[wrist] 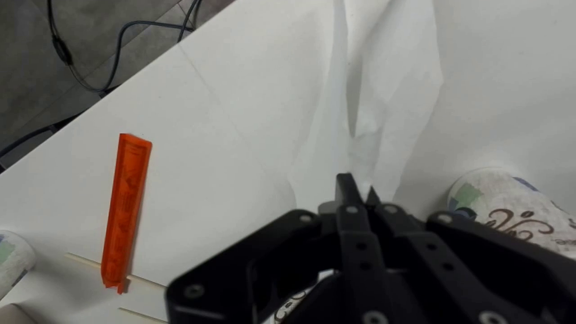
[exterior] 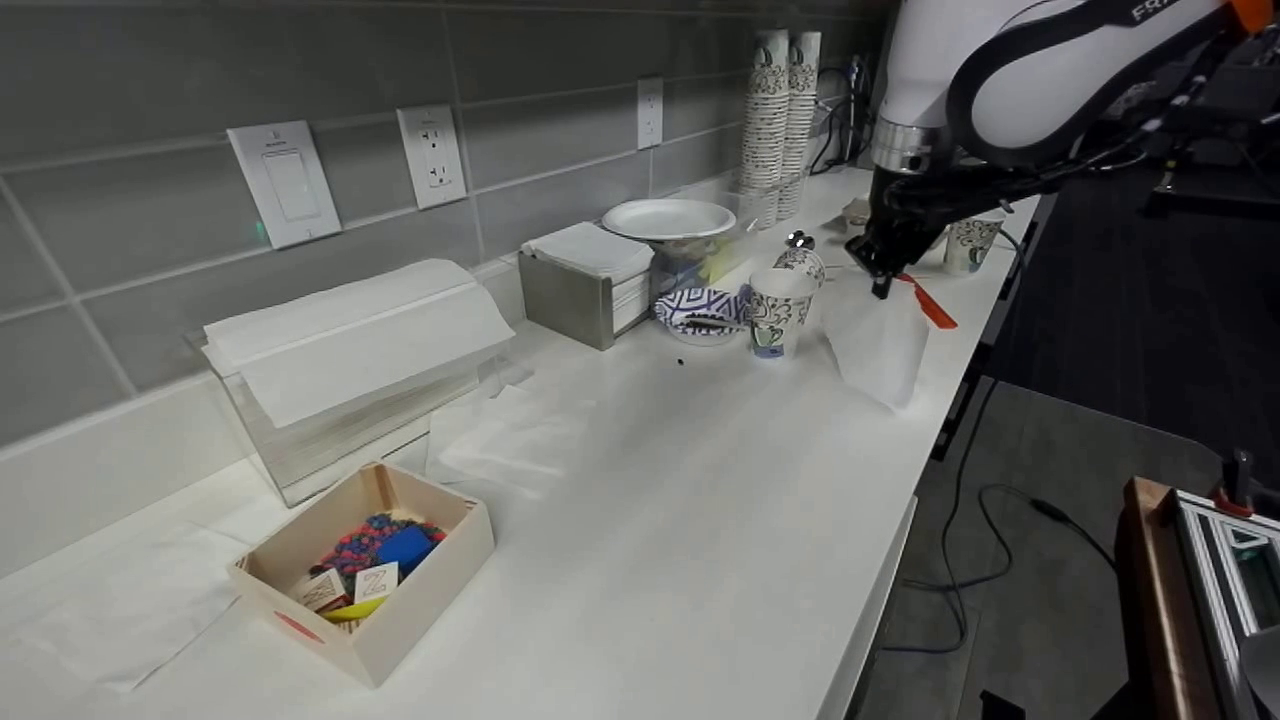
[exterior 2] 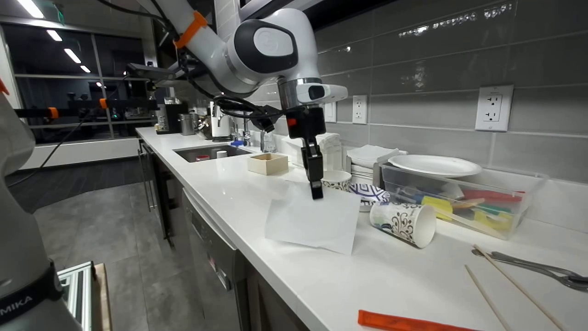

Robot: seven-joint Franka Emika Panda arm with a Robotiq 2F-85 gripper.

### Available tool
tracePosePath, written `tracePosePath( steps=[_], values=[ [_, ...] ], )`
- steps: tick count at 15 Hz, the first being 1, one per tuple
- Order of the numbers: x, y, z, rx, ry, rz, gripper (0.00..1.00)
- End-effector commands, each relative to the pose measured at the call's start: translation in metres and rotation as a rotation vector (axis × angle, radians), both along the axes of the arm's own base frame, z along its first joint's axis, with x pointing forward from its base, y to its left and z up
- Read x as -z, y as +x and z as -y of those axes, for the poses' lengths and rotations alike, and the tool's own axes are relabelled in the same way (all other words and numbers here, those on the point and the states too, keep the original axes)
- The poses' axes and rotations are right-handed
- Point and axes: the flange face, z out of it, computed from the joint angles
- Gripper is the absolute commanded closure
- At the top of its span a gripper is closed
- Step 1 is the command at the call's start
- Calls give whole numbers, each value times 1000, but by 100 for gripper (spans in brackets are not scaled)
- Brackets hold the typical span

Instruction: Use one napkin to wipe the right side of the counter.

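Observation:
The white counter (exterior: 640,560) runs along the grey tiled wall; it also shows in an exterior view (exterior 2: 395,280) and in the wrist view (wrist: 202,180). My gripper (exterior: 881,288) is over the counter near its front edge, pointing down. Its fingers (exterior 2: 317,194) are shut on a white napkin (exterior 2: 312,225). The napkin (exterior: 880,350) hangs from the fingertips, its lower edge at or close above the counter; I cannot tell if it touches. In the wrist view the napkin (wrist: 391,85) spreads in folds beyond the nearly closed fingertips (wrist: 360,191).
An upright paper cup (exterior: 778,312) and a tipped cup (exterior 2: 404,223) stand close to the gripper. An orange strip (wrist: 127,211), sticks (exterior 2: 514,285) and tongs (exterior 2: 542,266) lie on the counter. A plastic bin (exterior 2: 459,202), napkin holder (exterior: 570,295) and wooden box (exterior: 365,570) stand along it.

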Motion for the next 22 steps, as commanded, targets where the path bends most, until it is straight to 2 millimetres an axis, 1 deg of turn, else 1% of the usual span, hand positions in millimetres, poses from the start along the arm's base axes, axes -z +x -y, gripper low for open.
tracePosePath(
  steps=[1,2,5,7,9,15,18,22],
  values=[
    [8,0,1,-50,1,-29,100],
    [13,4,6,-44,8,-44,100],
    [31,15,30,-11,4,-69,100],
    [45,24,48,29,1,-83,100],
    [61,31,63,62,-17,-95,100],
    [103,40,91,109,-20,-154,100],
    [113,48,107,153,-40,-158,100],
    [115,70,130,246,-58,-121,100]
  ],
)
